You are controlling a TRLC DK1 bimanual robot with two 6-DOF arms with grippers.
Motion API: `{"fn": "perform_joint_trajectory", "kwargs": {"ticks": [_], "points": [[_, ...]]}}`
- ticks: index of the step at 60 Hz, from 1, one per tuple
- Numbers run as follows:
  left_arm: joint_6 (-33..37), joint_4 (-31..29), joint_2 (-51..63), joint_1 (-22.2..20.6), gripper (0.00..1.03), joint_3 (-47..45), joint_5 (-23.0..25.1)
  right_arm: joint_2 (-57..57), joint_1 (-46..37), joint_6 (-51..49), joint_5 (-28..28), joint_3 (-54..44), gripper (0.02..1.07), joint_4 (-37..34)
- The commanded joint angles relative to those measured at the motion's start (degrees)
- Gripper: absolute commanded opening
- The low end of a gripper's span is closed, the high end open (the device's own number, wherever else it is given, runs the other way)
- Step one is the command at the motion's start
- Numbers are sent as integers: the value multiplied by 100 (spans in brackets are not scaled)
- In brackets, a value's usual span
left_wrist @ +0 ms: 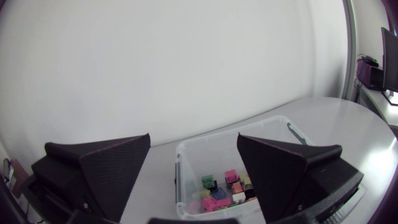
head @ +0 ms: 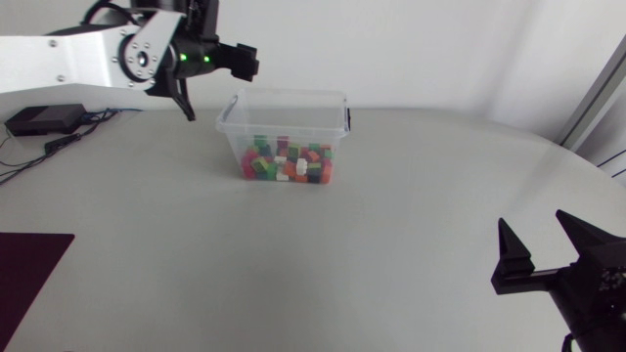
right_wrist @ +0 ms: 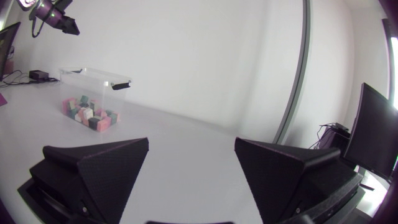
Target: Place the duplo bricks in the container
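Hovering by the near left corner of the container [head: 284,96], left gripper [head: 246,61] stands spread and empty; bricks [head: 287,162] lie inside, below and ahead. Right gripper [head: 533,221], likewise spread, rests well apart.

A small black box [head: 44,119] trailing thin black cables [head: 27,156] sits at the pale grey bench's [head: 293,274] far left edge. A dark maroon flat mat [head: 29,279] lies at its near left corner.
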Motion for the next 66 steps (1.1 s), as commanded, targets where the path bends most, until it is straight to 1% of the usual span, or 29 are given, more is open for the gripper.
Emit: {"fn": "perform_joint_trajectory", "kwargs": {"ticks": [1,6,16,25,29,39,53,59,66], "points": [[149,42,-469,92,98,-479,-3,-38,51,-105,-20,-134,102,110],[255,59,-1076,198,98,-998,-3,-38,25,-122,-20,-134,102,110],[413,253,-1796,312,98,-1727,-3,-38,-54,-131,-20,-134,102,110],[386,428,-2491,409,98,-2483,6,-38,-54,-131,-20,-134,102,102],[228,710,-3071,497,98,-3045,-12,-38,-37,-131,-38,-134,102,110],[219,938,-4002,549,98,-3907,-12,-38,-10,-131,-55,-134,102,110],[228,929,-5040,699,98,-4751,-12,-38,-54,-140,-38,-134,102,119],[211,1026,-5479,813,98,-5164,-12,-38,-72,-149,-38,-134,102,110],[228,1035,-5971,822,98,-5550,-12,-38,-72,-210,-38,-134,102,110]]}}
